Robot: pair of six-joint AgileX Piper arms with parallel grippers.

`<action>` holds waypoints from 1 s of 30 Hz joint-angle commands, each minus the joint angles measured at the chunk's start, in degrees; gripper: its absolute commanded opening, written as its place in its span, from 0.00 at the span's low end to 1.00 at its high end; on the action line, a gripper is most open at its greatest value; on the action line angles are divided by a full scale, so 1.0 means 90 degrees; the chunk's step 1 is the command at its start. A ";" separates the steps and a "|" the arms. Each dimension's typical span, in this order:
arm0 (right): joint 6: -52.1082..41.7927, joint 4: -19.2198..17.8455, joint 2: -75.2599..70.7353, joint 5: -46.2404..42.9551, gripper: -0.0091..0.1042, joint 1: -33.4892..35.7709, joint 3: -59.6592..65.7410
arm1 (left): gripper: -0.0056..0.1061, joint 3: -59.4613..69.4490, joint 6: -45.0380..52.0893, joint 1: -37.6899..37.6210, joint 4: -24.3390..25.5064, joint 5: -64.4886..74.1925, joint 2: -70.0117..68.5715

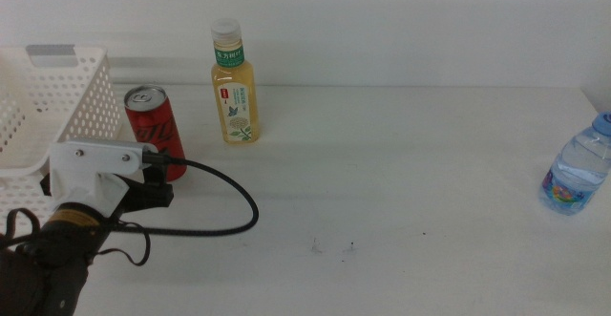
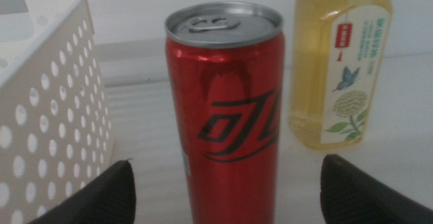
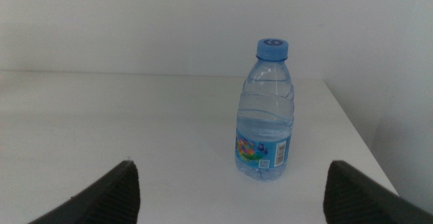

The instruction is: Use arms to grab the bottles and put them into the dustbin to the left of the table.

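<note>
**Left gripper lining up on the can**

We are holding our left gripper [image 2: 226,190] open, jaws spread, still short of the upright can [image 2: 225,109] straight ahead, beside the bin [image 1: 52,106]. Beyond stands the juice [image 1: 235,87]. Our right gripper [image 3: 230,190], open too, is facing the far-off water bottle [image 3: 265,112].

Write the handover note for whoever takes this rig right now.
Left gripper: open, jaws still short of the red can, not yet closed.
Right gripper: open, facing the water bottle, not reaching it.
Juice bottle stands upright beside the can; the dustbin sits at the table's left.
Done: nothing seen in the dustbin.
Left: all three containers.
</note>
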 commanded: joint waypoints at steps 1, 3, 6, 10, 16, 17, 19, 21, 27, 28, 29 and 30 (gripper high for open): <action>-0.0049 -0.0025 -0.0025 -0.0062 0.88 -0.0051 0.0017 | 0.89 -0.0144 -0.0090 0.0065 0.0090 0.0073 0.0083; -0.0049 -0.0025 -0.0025 -0.0062 0.88 -0.0051 0.0017 | 0.89 -0.0317 -0.0090 0.0134 0.0144 0.0244 0.0156; -0.0049 -0.0025 -0.0025 -0.0062 0.88 -0.0051 0.0017 | 0.89 -0.0568 -0.0090 0.0177 0.0238 0.0574 0.0252; -0.0049 -0.0025 -0.0025 -0.0062 0.88 -0.0051 0.0017 | 0.89 -0.0843 -0.0090 0.0177 0.0251 0.0687 0.0415; -0.0049 -0.0025 -0.0025 -0.0062 0.88 -0.0051 0.0017 | 0.89 -0.1195 -0.0090 0.0177 0.0261 0.0703 0.0788; -0.0049 -0.0025 -0.0025 -0.0062 0.88 -0.0051 0.0017 | 0.89 -0.1250 -0.0090 0.0177 0.0280 0.0703 0.0864; -0.0049 -0.0025 -0.0025 -0.0062 0.88 -0.0051 0.0017 | 0.89 -0.1377 -0.0090 0.0177 0.0280 0.0663 0.1001; -0.0049 -0.0025 -0.0025 -0.0062 0.88 -0.0051 0.0017 | 0.89 -0.1480 -0.0090 0.0177 0.0280 0.0651 0.1119; -0.0049 -0.0025 -0.0025 -0.0062 0.88 -0.0051 0.0017 | 0.89 -0.1817 -0.0090 0.0177 0.0225 0.0546 0.1478; -0.0049 -0.0025 -0.0025 -0.0062 0.88 -0.0051 0.0017 | 0.89 -0.1854 -0.0090 0.0177 0.0209 0.0492 0.1514; -0.0049 -0.0025 -0.0025 -0.0062 0.88 -0.0051 0.0017 | 0.89 -0.1905 -0.0090 0.0177 0.0179 0.0467 0.1568; -0.0049 -0.0025 -0.0025 -0.0062 0.88 -0.0051 0.0017 | 0.89 -0.1941 -0.0090 0.0177 0.0162 0.0453 0.1589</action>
